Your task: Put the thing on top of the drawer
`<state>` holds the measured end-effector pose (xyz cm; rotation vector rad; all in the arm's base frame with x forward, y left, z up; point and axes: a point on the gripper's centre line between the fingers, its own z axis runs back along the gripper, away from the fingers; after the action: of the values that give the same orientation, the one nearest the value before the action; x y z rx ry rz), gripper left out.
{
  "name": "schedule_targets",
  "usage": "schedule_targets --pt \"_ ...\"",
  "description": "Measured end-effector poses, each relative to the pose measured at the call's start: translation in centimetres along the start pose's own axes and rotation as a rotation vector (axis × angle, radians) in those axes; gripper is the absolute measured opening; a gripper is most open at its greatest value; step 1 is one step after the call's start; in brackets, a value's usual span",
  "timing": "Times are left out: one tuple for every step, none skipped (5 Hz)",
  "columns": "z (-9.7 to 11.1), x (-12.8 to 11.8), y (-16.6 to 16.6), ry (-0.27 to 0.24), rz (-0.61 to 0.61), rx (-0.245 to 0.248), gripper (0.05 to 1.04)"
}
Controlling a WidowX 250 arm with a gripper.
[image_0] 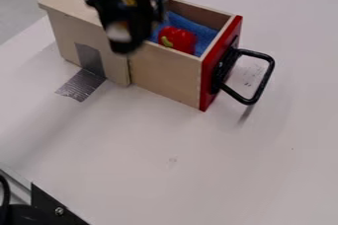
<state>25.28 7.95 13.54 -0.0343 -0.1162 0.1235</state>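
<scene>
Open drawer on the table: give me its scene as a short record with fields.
drawer: pulled open, red front, black handle
red object: inside drawer, on blue cloth
wooden cabinet: silver tape running from its side onto the white table
gripper: in view, left of red object
task status: object not on top yet

You see a bright, softly lit white tabletop [204, 169], with the light's source out of sight. From the pale wooden cabinet [69, 34], a faint, soft-edged shadow spreads toward the table's lower-left edge. You get a gleam off the silver tape [80, 85], dimmer wood inside the red-fronted drawer [165, 78], and a small dark shadow under the black looped handle [267, 78].
</scene>
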Motion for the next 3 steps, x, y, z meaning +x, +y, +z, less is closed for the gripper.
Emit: schedule_targets --pt "3.6 1.0 4.4 -0.059 0.092 -0.016 0.449" --pt "4.1 1.9 7.3 -0.065 0.135 -0.016 0.449" --pt "3.1 2.6 9.7 -0.053 0.173 0.004 0.449"
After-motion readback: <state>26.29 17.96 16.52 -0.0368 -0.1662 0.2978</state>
